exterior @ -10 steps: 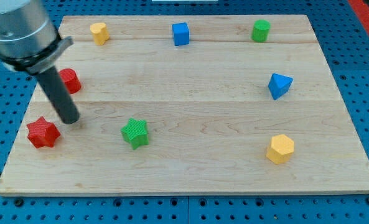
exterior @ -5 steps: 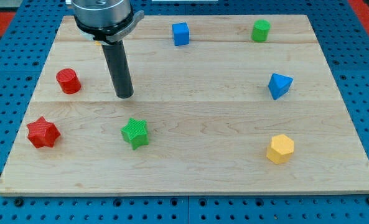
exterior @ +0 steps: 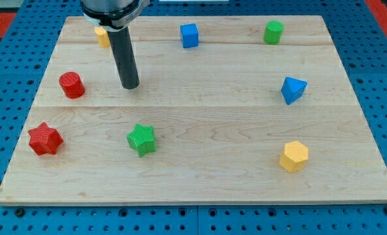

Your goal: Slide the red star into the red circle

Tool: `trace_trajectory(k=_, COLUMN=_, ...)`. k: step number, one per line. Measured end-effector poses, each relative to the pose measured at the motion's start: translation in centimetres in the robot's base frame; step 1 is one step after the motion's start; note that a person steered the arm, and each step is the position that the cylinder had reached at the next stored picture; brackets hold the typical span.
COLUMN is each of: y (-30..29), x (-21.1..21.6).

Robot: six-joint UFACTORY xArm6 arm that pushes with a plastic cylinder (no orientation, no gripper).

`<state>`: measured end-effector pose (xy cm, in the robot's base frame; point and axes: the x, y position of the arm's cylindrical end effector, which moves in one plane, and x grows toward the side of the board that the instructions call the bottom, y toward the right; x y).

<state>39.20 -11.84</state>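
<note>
The red star (exterior: pixel 45 139) lies near the board's left edge, toward the view's bottom. The red circle (exterior: pixel 71 85), a short red cylinder, stands above it and slightly to the right, apart from it. My tip (exterior: pixel 130 85) rests on the board to the right of the red circle, at about its height in the view, and well above and to the right of the red star. It touches no block.
A green star (exterior: pixel 141 139) lies right of the red star. A yellow block (exterior: pixel 102 36) sits partly behind the rod at top left. A blue cube (exterior: pixel 189 35), green cylinder (exterior: pixel 273 31), blue pyramid-like block (exterior: pixel 293 89) and yellow hexagon (exterior: pixel 294 156) stand further right.
My tip has moved from beside the red star up and to the right, then a little further toward the view's top. No block has moved.
</note>
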Motion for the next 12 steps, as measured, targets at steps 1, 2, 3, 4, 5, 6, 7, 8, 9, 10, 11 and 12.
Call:
trace_trajectory(k=1, y=0.0, x=0.4)
trace_trajectory(k=2, y=0.2, x=3.0)
trace_trajectory(k=3, y=-0.4, x=4.7)
trace_trajectory(k=4, y=-3.2, x=8.1)
trace_trajectory(k=5, y=-6.2, x=12.3)
trace_trajectory(k=6, y=-8.6, x=15.9)
trace_trajectory(k=7, y=-13.1, x=15.7)
trace_trajectory(k=8, y=-11.7, x=12.1)
trace_trajectory(k=9, y=-11.5, x=8.7)
trace_trajectory(k=10, y=-11.5, x=5.6)
trace_trajectory(k=11, y=-11.5, x=2.9)
trace_trajectory(k=12, y=-11.5, x=0.2)
